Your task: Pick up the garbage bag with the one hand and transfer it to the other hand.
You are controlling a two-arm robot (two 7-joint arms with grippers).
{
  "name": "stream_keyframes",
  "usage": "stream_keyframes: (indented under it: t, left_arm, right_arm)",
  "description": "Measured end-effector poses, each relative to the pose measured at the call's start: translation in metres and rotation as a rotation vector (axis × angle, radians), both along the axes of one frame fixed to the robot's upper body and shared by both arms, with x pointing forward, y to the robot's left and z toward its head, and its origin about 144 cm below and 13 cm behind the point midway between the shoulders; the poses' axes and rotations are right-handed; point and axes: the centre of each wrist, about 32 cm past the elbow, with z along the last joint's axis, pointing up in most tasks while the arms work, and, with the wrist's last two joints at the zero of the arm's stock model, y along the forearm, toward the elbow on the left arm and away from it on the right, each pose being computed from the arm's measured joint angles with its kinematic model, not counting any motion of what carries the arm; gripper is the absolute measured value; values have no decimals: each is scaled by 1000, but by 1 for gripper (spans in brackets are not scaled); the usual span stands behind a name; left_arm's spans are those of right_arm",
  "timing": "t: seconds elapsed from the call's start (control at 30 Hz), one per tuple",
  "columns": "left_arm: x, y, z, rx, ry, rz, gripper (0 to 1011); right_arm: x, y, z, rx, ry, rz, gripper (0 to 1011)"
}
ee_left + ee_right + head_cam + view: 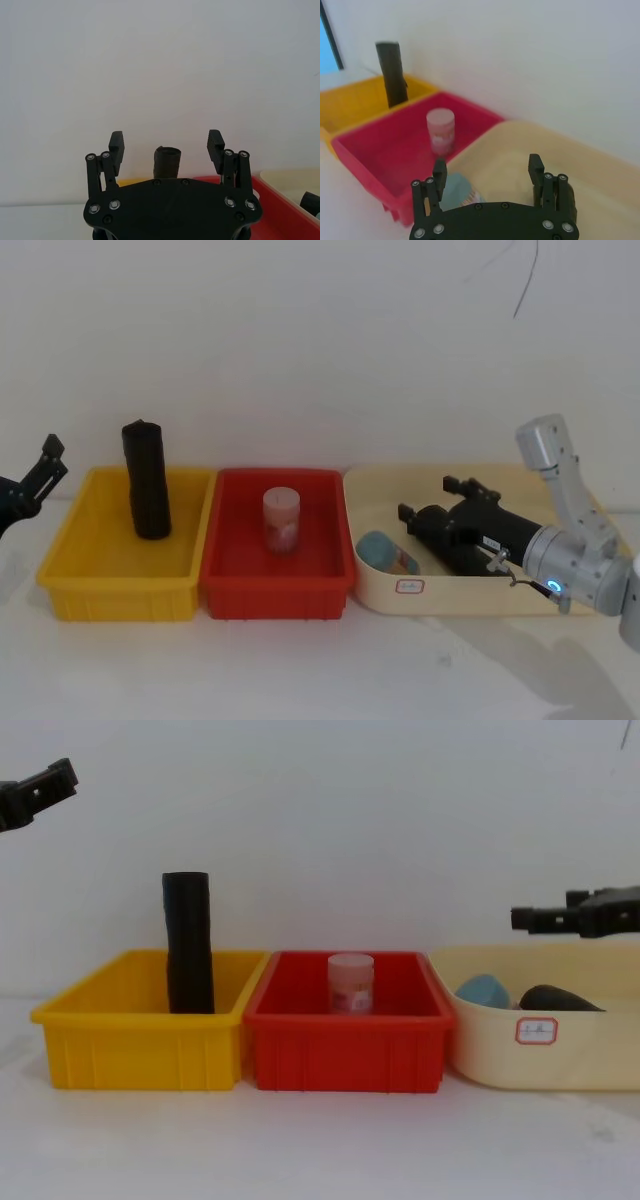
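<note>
Bag: garbage bag (146, 480) upright in yellow bin (70, 570), long axis vertical.
Nearer: left gripper (167, 142), fingers spread.
Right gripper (487, 170): fingers spread, well apart.

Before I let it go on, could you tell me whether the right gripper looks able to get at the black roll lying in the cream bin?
Probably yes. The right gripper hangs open above the cream bin, nothing lies over the black roll, and only the blue-lidded container sits beside it.
</note>
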Motion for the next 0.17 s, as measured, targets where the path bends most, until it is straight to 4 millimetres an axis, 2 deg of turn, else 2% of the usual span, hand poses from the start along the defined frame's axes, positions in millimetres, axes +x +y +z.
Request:
stream_keyframes:
  t: [0.17]
  left_arm:
    - [0,0,0,0,0,0,1001]
  right_arm:
    - [-7,4,6,56,-55,11,1000]
